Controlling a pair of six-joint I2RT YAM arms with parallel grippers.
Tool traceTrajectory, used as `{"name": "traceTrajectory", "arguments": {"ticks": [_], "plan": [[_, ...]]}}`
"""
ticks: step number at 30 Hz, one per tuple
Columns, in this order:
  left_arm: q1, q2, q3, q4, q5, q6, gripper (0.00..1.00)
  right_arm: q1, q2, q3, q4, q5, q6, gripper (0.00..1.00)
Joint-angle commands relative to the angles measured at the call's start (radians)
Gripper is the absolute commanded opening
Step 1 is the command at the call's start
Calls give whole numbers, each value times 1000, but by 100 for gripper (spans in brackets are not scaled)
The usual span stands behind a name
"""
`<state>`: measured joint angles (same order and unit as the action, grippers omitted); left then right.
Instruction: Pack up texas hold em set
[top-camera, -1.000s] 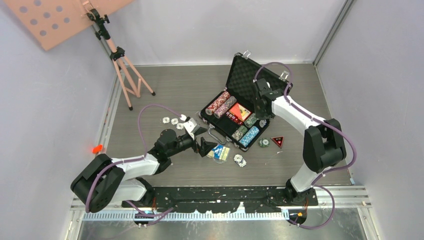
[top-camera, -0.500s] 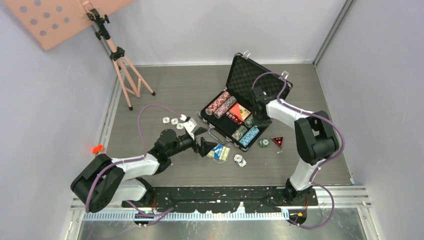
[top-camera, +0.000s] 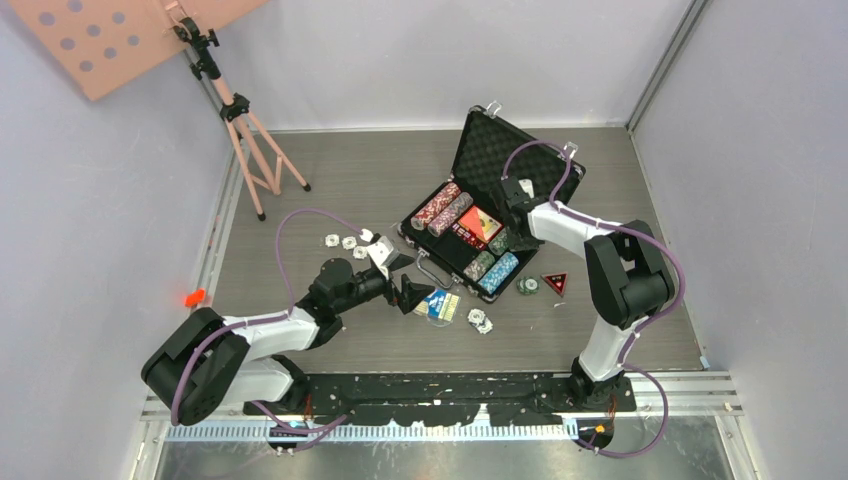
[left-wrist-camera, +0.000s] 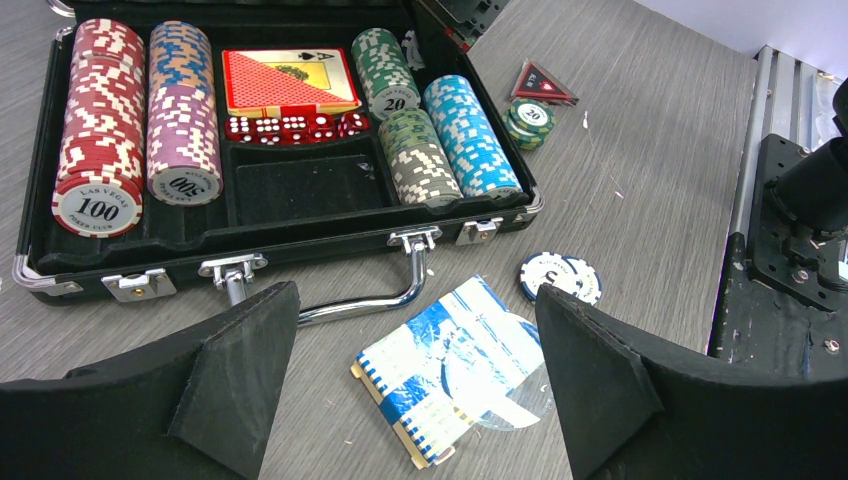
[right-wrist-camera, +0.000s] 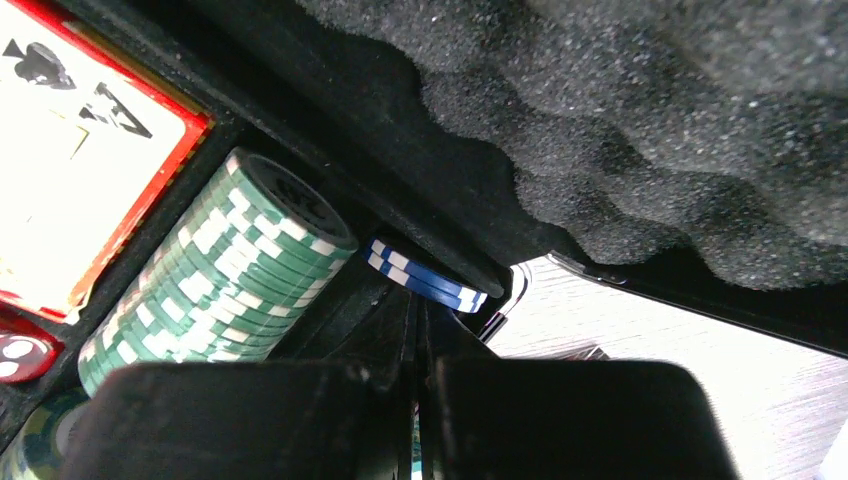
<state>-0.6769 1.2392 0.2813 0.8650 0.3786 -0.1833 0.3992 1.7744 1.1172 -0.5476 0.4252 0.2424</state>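
Left wrist: red chip (left-wrist-camera: 97, 208), 100 (Las Vegas).

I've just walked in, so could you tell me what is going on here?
A poker briefcase is being packed; it stands open and partly filled. The left gripper hangs open over the blue card deck in front of the case. The right gripper, shut, has its tips by a few blue chips at the case's back wall. Loose chips lie outside.
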Motion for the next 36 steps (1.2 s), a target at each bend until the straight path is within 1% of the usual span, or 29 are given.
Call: {"name": "traceTrajectory", "arguments": {"ticks": [1,4,6,12,14,16,18,19,20,21,22,23,24,25,26,28,31,34,36], "plan": [[-3,-10,-2,66,11,-2,91,-7,5,10,6,120,-6,0],[-3,-7,-3,67,10,0,91,-7,18,25,6,113,-6,1],[-3,-6,-2,66,10,1,91,-4,14,27,4,79,-8,1],[-3,-5,-3,66,8,2,91,-2,-83,14,-13,-80,13,1],[-3,-6,-2,66,9,1,91,-2,-116,26,-41,-103,20,3],[-3,-4,-2,66,10,-1,91,-2,-153,37,-74,-113,32,7],[-3,-4,-2,66,7,-3,91,-2,-197,37,-101,-118,51,16],[-3,-4,-2,66,7,-4,91,-2,-230,36,-120,-120,59,26],[-3,-3,-3,66,4,-5,91,-2,-244,32,-130,-125,75,31],[-3,-2,-2,66,-1,-7,91,-2,-274,30,-152,-125,85,43],[-3,-3,-2,66,-3,-9,91,-2,-290,22,-162,-126,109,49],[-3,-3,-2,67,-9,-11,92,-2,-321,17,-180,-127,120,59],[-3,-4,-2,65,-14,-14,92,-2,-337,5,-190,-124,154,74],[-4,-6,-2,63,-23,-17,92,-2,-368,-3,-207,-116,168,82],[-4,-10,-2,60,-35,-21,92,-2,-385,-21,-216,-100,201,95],[-4,-20,-5,50,-69,-30,93,-2,-443,-56,-239,-84,241,99],[-3,-43,-11,32,-134,-46,99,-3,-550,-124,-244,-113,285,100],[-3,-76,-24,16,-251,-90,100,-3,-655,-175,-253,-143,325,100],[-3,-126,-24,-41,-348,-149,100,-3,-707,-212,-268,-122,359,100]]}}
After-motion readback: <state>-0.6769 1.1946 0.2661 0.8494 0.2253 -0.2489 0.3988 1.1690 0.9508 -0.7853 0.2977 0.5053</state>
